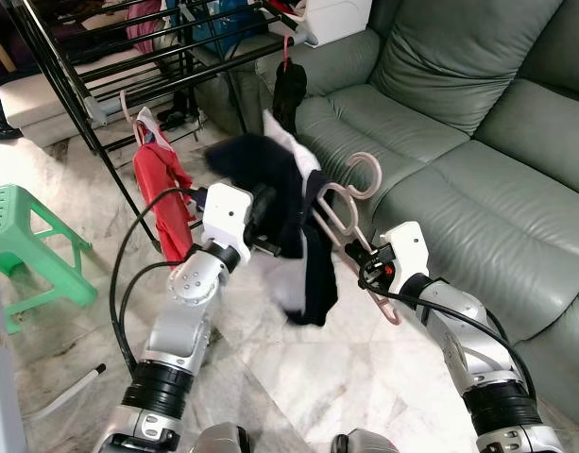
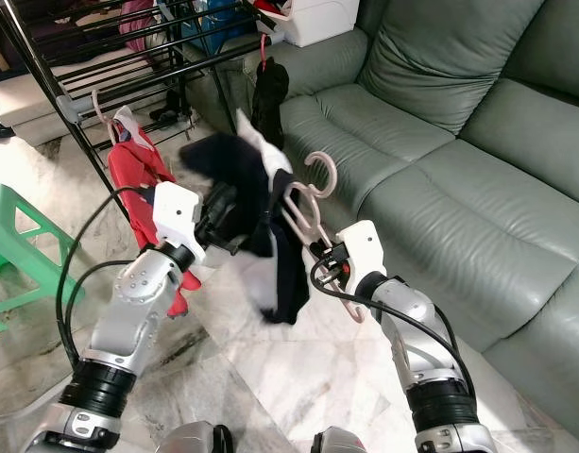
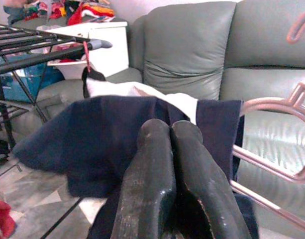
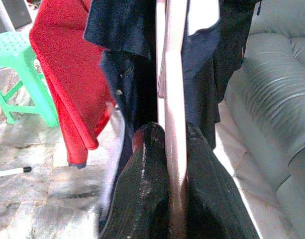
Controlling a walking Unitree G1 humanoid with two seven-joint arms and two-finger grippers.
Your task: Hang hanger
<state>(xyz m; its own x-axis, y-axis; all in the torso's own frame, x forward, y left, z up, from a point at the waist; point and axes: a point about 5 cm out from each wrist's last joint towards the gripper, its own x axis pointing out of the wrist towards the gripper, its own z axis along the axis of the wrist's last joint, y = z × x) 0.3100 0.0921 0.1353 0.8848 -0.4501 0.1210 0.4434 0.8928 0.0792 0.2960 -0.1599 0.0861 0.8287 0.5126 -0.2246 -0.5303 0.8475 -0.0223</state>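
A pink hanger carries a navy-and-white garment beside a red garment, green stool and grey-green sofa.

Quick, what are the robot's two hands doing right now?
Left gripper: jaws shut on the dark navy and white garment.
Right gripper: jaws shut on the pink plastic hanger that carries it.

Grey-green leather sofa occupying rt side of rm, cushions creasing, daylight reflecting off seat. Marble-pattern tile floor showing pale w/ dark veins. Black metal drying rack standing at rear left, w/ red garment and dark item hanging from it. Green plastic stool sitting on floor at left. White cabinet standing beside sofa arm, w/ mixed clothes piling on top.
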